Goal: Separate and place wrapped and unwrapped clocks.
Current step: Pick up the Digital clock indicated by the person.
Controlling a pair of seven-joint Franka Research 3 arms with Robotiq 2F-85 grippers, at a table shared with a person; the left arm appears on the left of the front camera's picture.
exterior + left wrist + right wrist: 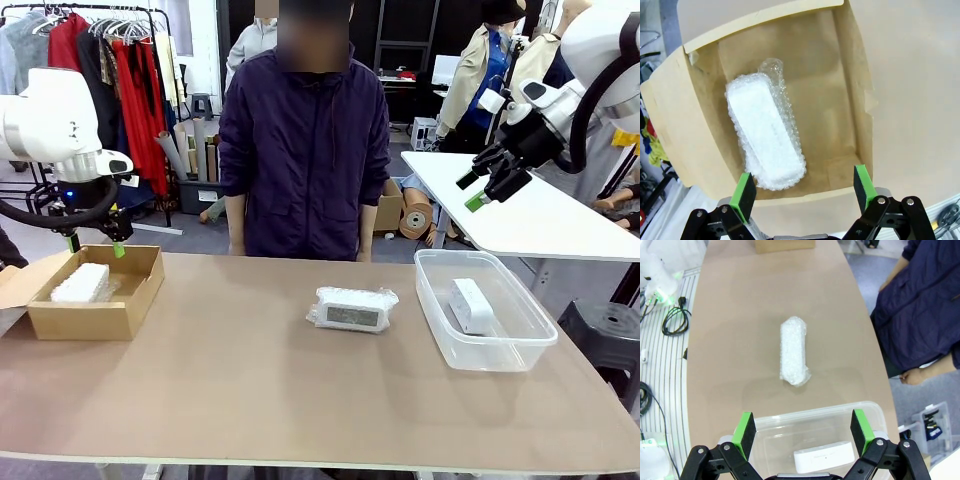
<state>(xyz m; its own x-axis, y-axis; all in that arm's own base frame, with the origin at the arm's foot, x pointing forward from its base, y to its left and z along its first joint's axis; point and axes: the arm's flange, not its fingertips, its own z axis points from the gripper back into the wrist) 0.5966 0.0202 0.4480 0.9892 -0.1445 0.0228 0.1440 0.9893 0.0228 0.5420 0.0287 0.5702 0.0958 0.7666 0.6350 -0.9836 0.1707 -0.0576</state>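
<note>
One bubble-wrapped clock (352,309) lies on the brown table's middle, also seen as wrapped clock (794,351). Another wrapped clock (81,283) rests inside the cardboard box (135,297) at the left; in the left wrist view that wrapped clock (767,131) lies on the floor of the box (852,95). The bare white clock (471,305) sits in the clear plastic tub (430,300) at the right, its clock body (824,458) low inside the tub (765,427). My left gripper (96,246) hangs open above the box. My right gripper (473,191) is open, high above the tub.
A person in a dark jacket (303,150) stands at the table's far edge, arms down. A white side table (540,215) stands behind the tub. Bare tabletop stretches along the front. Cables (672,320) lie on the floor off the table's edge.
</note>
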